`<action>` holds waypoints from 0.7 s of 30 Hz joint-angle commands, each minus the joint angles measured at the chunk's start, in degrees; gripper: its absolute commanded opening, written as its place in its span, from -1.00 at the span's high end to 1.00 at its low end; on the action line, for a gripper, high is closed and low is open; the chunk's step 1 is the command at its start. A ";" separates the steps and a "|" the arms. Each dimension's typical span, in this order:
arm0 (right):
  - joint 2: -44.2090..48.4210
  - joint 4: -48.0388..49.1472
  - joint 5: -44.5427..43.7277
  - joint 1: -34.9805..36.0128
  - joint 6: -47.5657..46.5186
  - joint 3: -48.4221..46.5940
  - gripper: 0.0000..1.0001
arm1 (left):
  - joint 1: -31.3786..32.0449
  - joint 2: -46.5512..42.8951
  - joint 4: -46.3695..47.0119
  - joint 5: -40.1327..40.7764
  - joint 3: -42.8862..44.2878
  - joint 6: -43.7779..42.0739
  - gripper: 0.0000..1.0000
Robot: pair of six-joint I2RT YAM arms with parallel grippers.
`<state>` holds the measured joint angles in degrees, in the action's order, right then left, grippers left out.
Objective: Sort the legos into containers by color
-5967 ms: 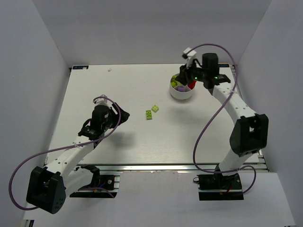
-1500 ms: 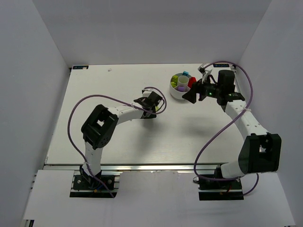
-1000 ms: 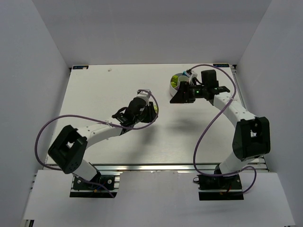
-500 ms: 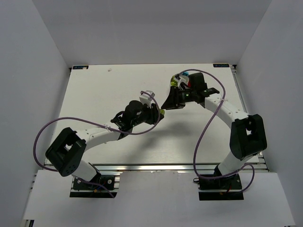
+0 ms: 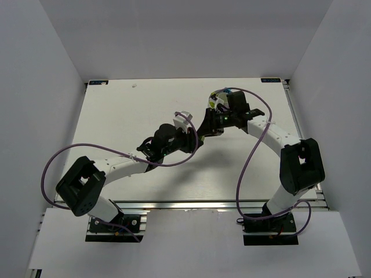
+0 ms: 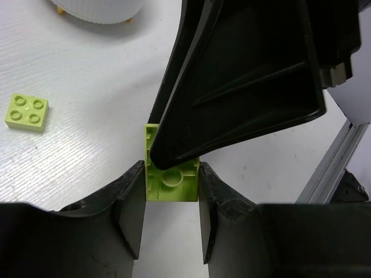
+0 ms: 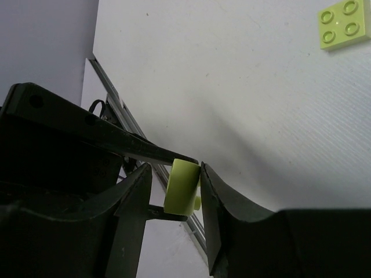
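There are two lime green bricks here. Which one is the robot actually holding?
The brick showing its hollow underside, pinched between the left fingers; the other brick lies flat, studs up, on the table.

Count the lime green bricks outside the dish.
2. One lime brick is gripped in the left claw, the right claw straddling it; the other brick lies loose on the table. The dish, mostly hidden, may hold more.

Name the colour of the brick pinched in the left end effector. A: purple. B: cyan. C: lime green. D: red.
C: the brick held by the left end effector is lime green, matching the loose brick lying nearby.
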<state>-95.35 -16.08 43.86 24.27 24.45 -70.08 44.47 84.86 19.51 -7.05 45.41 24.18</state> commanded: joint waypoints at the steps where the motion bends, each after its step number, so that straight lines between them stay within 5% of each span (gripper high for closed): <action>1: 0.52 0.78 1.32 0.69 0.08 1.35 0.12 | 0.62 -1.28 0.45 0.89 2.49 -1.51 0.71; 8: 0.60 0.34 1.93 0.86 -0.19 1.97 0.33 | 0.88 -1.10 -0.61 3.09 3.72 -3.26 0.70; 12: 0.69 0.78 2.55 0.78 -0.28 1.18 0.68 | 0.80 -1.10 -0.87 3.36 4.07 -3.27 0.57; 16: 0.34 1.31 2.90 0.43 -1.68 -1.71 0.96 | 0.88 -1.62 -2.54 5.89 4.25 -2.30 -0.17; 21: -1.15 -1.59 -0.96 -1.59 -8.96 -8.39 1.00 | 0.88 -4.87 -2.54 11.96 2.06 -0.28 -0.63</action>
<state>-95.96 -17.34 43.68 24.21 20.91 -72.73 45.50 84.38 16.53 -0.01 47.33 22.35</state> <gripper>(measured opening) 0.263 0.789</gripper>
